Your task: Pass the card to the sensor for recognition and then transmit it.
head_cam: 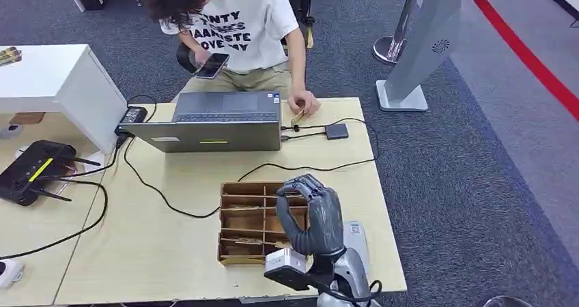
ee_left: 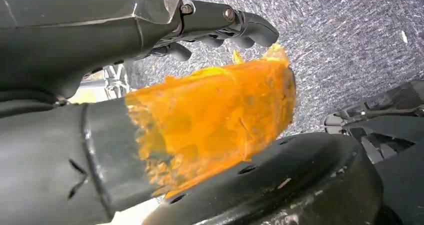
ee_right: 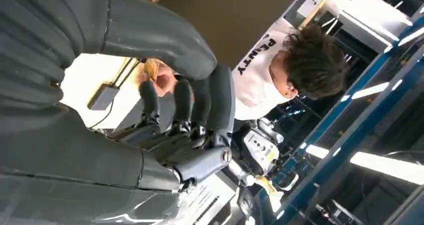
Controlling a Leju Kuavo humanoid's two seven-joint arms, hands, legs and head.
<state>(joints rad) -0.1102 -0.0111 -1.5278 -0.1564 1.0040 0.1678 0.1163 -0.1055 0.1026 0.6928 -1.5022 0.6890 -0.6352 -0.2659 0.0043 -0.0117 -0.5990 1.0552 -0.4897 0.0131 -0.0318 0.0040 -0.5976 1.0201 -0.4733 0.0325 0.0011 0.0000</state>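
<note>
Fingers [head_cam: 305, 185] curled over divided tray [head_cam: 240, 218], table edge [head_cam: 232, 296] near

We note the right hand [head_cam: 313, 215]: dark grey, segmented fingers [head_cam: 305, 184], a small white box-shaped module at its wrist and silver arm casing with a thin black cable behind that. In the right wrist view its cover is grey and ribbed, and a silver screw sits in one finger. The left hand [ee_left: 150, 60] has a screw-fastened dark finger link beside torn orange covering.
</note>
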